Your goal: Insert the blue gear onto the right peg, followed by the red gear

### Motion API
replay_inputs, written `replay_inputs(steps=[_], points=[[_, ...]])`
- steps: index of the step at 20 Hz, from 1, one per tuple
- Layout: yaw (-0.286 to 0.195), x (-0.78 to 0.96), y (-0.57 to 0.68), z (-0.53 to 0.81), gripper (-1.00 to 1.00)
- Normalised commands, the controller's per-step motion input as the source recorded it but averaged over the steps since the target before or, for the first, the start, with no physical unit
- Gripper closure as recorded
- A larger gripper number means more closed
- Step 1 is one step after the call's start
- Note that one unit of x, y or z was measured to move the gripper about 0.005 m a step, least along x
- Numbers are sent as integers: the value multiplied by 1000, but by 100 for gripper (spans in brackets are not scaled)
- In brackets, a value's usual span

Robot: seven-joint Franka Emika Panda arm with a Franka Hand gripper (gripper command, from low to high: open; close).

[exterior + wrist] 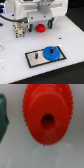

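Red gear [40,28] [47,115] directly beneath open pincer [41,23]

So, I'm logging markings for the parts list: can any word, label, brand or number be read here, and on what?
None: no readable text on the red gear, the blue gear, the grey plate or the gripper; both views are too coarse to show fine print.

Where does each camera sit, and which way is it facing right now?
Exterior view: off the arm, raised, looking down across the white table; shows the white robot arm above the small round red plastic gear.
Wrist view: on the wrist, facing that red gear close up; no fingers clearly visible.
Shared: the red gear.
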Motion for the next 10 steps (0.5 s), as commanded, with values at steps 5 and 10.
replay_inputs(steps=[5,10], points=[[0,-230,63,-136,100],[0,-214,160,-18,100]])
